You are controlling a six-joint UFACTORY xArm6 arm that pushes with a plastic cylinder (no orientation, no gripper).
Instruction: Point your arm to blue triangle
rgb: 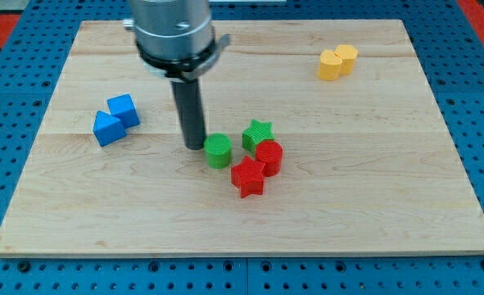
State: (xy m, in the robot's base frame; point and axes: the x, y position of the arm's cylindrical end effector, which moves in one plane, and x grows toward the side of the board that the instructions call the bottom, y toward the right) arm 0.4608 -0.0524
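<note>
The blue triangle (pixel 106 129) lies on the wooden board at the view's left, touching a blue cube (pixel 124 110) just up and right of it. My tip (pixel 194 147) rests on the board well to the right of the blue triangle, right beside the left side of a green cylinder (pixel 218 152). The rod rises straight up from the tip to the arm's grey body at the view's top.
A green star (pixel 257 134), a red cylinder (pixel 269 156) and a red star (pixel 247 177) cluster right of the green cylinder. Two yellow blocks (pixel 337 62) sit at the view's top right. The wooden board's edge (pixel 242 250) borders a blue pegboard.
</note>
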